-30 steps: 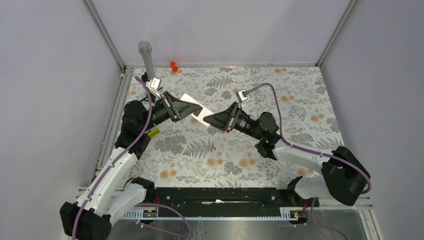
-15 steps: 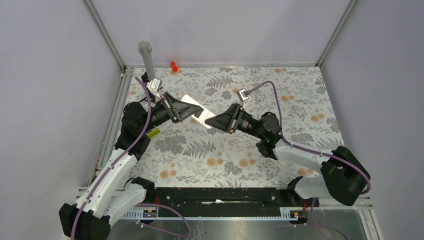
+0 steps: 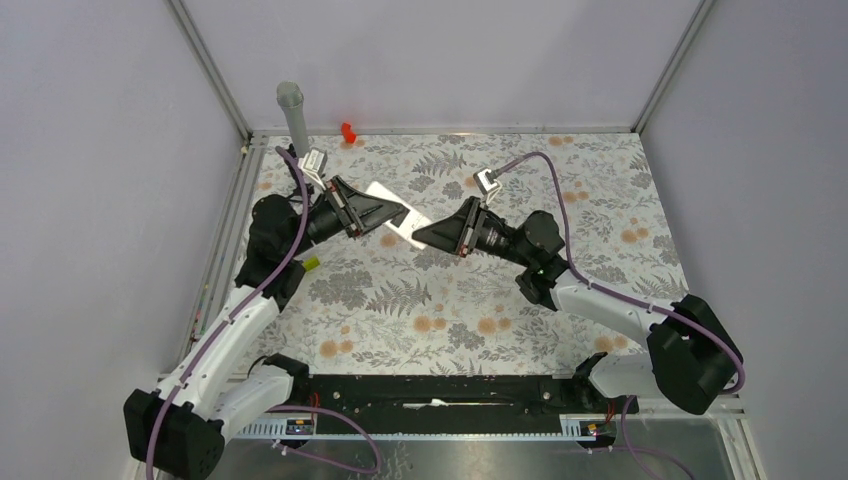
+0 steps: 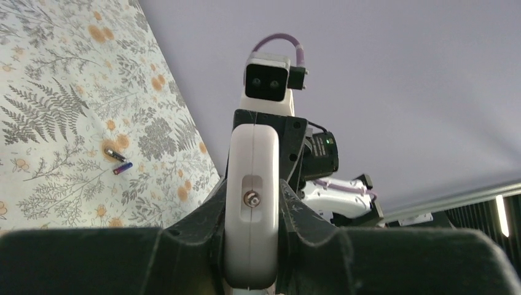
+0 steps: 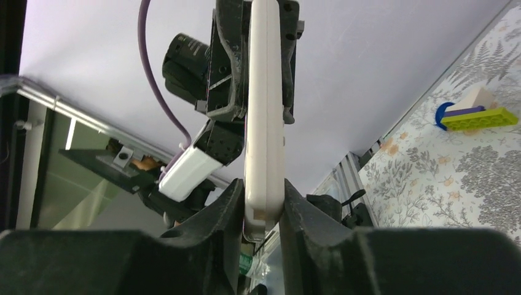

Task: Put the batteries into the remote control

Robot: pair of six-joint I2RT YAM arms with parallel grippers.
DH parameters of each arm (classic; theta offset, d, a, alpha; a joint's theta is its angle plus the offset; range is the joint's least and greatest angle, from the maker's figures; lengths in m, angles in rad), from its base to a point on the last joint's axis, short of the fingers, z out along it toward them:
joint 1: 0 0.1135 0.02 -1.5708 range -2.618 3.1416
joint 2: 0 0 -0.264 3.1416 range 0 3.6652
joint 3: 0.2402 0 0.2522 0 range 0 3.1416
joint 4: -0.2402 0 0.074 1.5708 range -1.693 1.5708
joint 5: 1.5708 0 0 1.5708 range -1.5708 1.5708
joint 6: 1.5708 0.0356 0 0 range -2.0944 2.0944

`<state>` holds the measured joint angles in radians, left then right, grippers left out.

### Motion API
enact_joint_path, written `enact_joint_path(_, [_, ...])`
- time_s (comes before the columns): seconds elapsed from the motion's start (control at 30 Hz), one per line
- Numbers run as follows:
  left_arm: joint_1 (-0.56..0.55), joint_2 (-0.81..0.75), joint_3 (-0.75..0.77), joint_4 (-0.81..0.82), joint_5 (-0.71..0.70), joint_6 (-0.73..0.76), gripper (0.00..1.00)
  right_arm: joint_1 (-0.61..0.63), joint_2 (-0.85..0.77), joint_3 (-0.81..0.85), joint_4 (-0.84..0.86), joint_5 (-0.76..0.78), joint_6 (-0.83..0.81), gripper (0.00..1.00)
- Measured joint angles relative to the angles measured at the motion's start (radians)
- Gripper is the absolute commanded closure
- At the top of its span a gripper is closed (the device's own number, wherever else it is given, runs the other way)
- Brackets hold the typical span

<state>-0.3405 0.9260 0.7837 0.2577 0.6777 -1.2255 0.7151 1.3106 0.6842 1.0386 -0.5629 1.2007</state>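
The white remote control [image 3: 403,214] hangs above the flowered mat, gripped at both ends. My left gripper [image 3: 383,213] is shut on its left end; in the left wrist view the remote [image 4: 252,184] stands edge-on between the black fingers [image 4: 203,215] of my left gripper [image 4: 253,187]. My right gripper [image 3: 424,234] is shut on the other end; in the right wrist view the remote [image 5: 264,123] runs straight up from my right gripper [image 5: 264,190]. The dark battery [image 4: 114,153] and the purple battery [image 4: 123,167] lie side by side on the mat. They do not show in the top view.
A yellow-green studded toy plate [image 3: 308,264] lies beside the left arm; it shows with a round blue piece in the right wrist view [image 5: 476,118], next to a small white piece [image 5: 479,96]. A grey post [image 3: 292,112] and a small red object [image 3: 347,131] stand at the back left.
Both wrists have shifted slightly toward the back of the table, still holding the remote between them. The right forearm has barely moved. Neither grip has changed.
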Motion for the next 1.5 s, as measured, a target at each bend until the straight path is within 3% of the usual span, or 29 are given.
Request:
enact_joint_path(0.13, [0.010,0.035,-0.001,0.031,-0.029,-0.026,1.00,-0.008,0.000,0.018,-0.076,0.066,0.006,0.32])
enact_joint_path(0.23, [0.015,0.051,-0.002,0.050,-0.054,-0.031,1.00,-0.016,0.001,0.017,-0.137,0.116,0.013,0.24])
enact_joint_path(0.33, [0.015,0.051,-0.010,0.052,-0.081,-0.021,1.00,-0.016,0.001,0.016,-0.174,0.151,0.013,0.24])
enact_joint_path(0.57, [0.015,0.052,-0.028,0.041,-0.120,0.023,1.00,-0.016,-0.010,0.016,-0.237,0.189,0.016,0.45])
enact_joint_path(0.77, [0.015,0.052,-0.035,0.028,-0.143,0.064,1.00,-0.016,-0.053,0.022,-0.339,0.215,0.016,0.56])
enact_joint_path(1.03, [0.016,0.077,-0.061,0.043,-0.162,0.087,1.00,-0.018,-0.065,0.040,-0.429,0.237,0.009,0.82])
enact_joint_path(1.17, [0.018,0.079,-0.068,0.031,-0.172,0.121,1.00,-0.019,-0.068,0.042,-0.453,0.240,0.003,0.85])
enact_joint_path(1.37, [0.013,0.079,-0.069,-0.025,-0.204,0.220,1.00,-0.019,-0.068,0.048,-0.532,0.240,-0.023,0.99])
enact_joint_path(1.5, [0.012,0.077,-0.068,-0.063,-0.236,0.283,1.00,-0.019,-0.068,0.048,-0.525,0.240,-0.030,1.00])
